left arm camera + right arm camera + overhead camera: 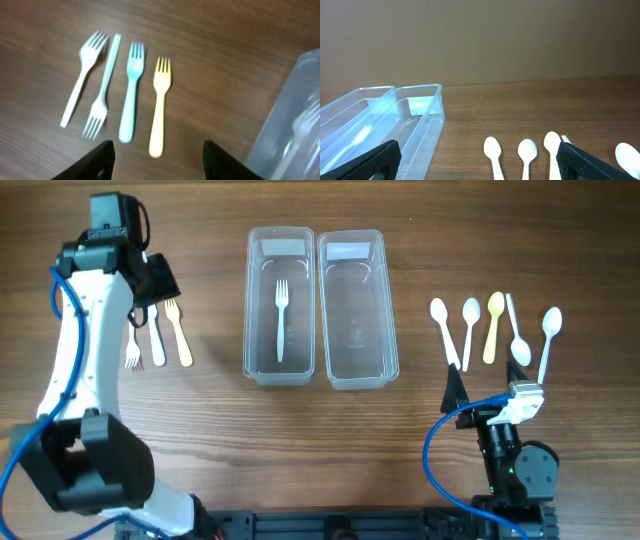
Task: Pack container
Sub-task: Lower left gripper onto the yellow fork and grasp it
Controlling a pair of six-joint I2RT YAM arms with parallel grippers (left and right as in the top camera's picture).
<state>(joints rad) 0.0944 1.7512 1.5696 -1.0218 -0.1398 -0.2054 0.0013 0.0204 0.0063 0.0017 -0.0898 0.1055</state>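
Two clear containers stand side by side mid-table. The left one holds one white fork; the right one is empty. Several forks lie at the left: two white, one blue and one yellow. My left gripper is open and empty, hovering over the forks' near ends. Several spoons lie in a row at the right. My right gripper is open and empty, in front of the spoons.
The left container's wall shows at the right of the left wrist view. Both containers show at the left of the right wrist view. The table is bare wood around them.
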